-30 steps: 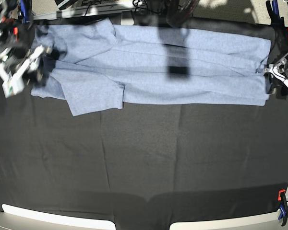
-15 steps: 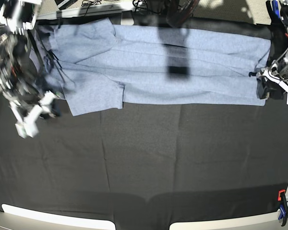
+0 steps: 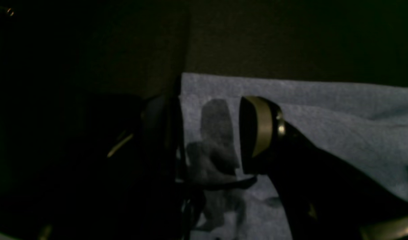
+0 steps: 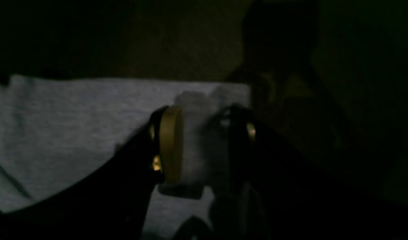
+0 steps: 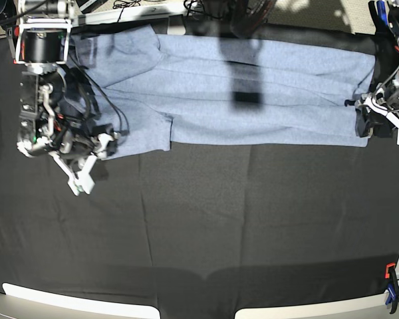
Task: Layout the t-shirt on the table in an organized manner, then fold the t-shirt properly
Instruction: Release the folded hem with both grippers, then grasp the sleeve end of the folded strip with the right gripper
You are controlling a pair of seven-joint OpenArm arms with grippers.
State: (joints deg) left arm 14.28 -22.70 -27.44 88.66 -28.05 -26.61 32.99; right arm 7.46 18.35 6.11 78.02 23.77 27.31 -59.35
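Below, both jaws stand spread: left gripper (image 3: 210, 133) and right gripper (image 4: 207, 143) each straddle the t-shirt's (image 5: 286, 93) edge.

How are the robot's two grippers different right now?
The left gripper has its jaws spread wider than the right gripper. The left gripper sits at the bottom-hem end of the light blue-grey cotton t-shirt; the right gripper is at the sleeve end. Both are open, with shirt fabric showing between their jaws, above the black cloth-covered table.

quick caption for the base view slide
Folded t-shirt lies lengthwise along the far side of the black table, open right gripper and left gripper at its ends.
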